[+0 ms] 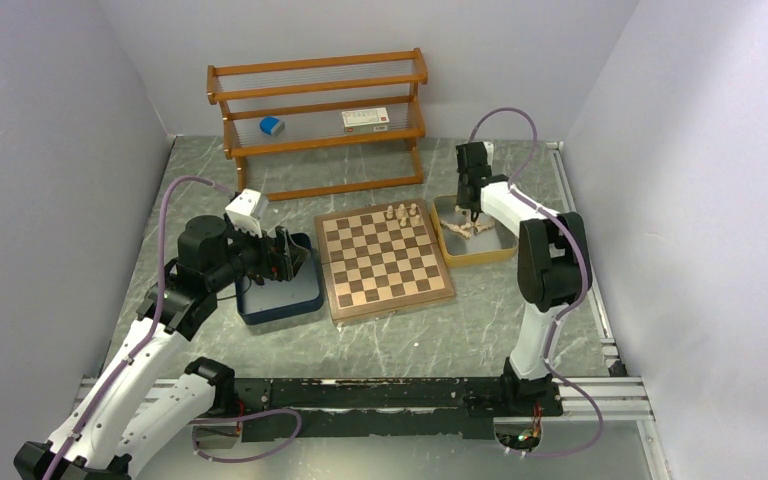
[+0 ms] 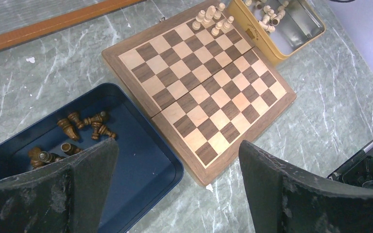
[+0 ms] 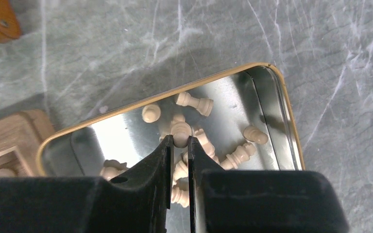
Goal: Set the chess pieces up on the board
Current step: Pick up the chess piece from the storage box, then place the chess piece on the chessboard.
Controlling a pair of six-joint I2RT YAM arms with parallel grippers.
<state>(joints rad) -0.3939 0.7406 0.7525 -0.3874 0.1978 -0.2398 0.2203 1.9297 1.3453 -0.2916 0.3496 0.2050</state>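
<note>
**Early stage: only a few cream men on the board**

Square wooden chessboard with brown and tan checks point(image 1: 385, 258) carries a small cluster of pale cream chess pieces point(image 2: 211, 17) at its far edge; other squares bare. Dark brown chess pieces point(image 2: 77, 127) lie in the navy tray point(image 2: 141, 150), none placed. Right gripper point(image 3: 179, 141) is pinched on a cream piece point(image 3: 180, 130) inside the yellow metal tray point(image 3: 175, 90). Left gripper point(image 2: 177, 145) hangs spread wide over the navy tray, holding nothing. Bulk of the job remains.

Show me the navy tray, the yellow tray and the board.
navy tray point(image 2: 141, 151): left wrist view, bare floor.
yellow tray point(image 3: 233, 109): right wrist view, bare floor.
board point(image 1: 385, 262): top external view, centre squares.
</note>
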